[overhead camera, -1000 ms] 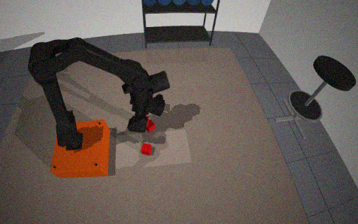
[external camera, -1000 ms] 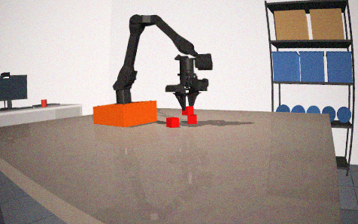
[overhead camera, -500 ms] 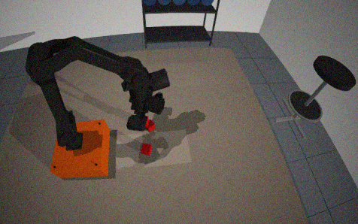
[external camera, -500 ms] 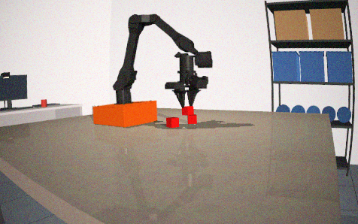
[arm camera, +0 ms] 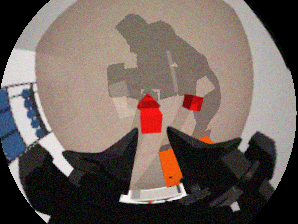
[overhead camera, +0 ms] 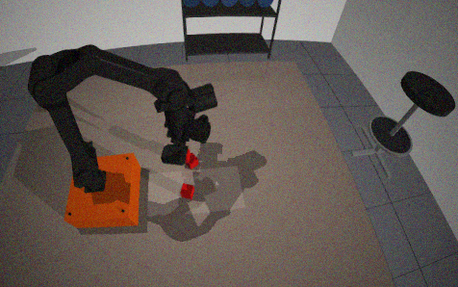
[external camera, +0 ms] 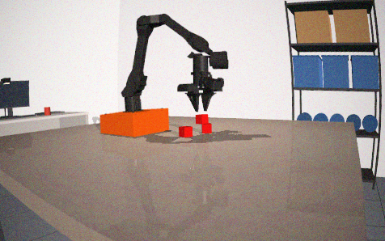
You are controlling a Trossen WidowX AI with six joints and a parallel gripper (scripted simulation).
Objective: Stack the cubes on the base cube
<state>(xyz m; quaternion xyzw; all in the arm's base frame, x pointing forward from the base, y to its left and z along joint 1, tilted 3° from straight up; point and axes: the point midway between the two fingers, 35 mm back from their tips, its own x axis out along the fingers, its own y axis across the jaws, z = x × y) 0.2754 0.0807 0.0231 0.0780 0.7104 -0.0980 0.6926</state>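
Observation:
Three small red cubes lie on the brown table. One red cube [external camera: 201, 118] [arm camera: 150, 121] rests on a top corner of the base cube [external camera: 207, 128], offset toward the arm's side; the pair shows in the top view [overhead camera: 191, 160] partly behind the gripper. The second loose cube [overhead camera: 187, 191] [external camera: 185, 131] [arm camera: 193, 102] lies on the table a short way off. My gripper [overhead camera: 179, 155] [external camera: 200, 108] [arm camera: 152, 129] hangs just above the stacked cube, fingers spread, with nothing between them.
The arm's orange mount block [overhead camera: 103, 193] [external camera: 134, 121] stands beside the cubes. A shelf rack [overhead camera: 226, 29] [external camera: 333, 81] with boxes stands beyond the table, and a stool [overhead camera: 409, 113] stands off to the side.

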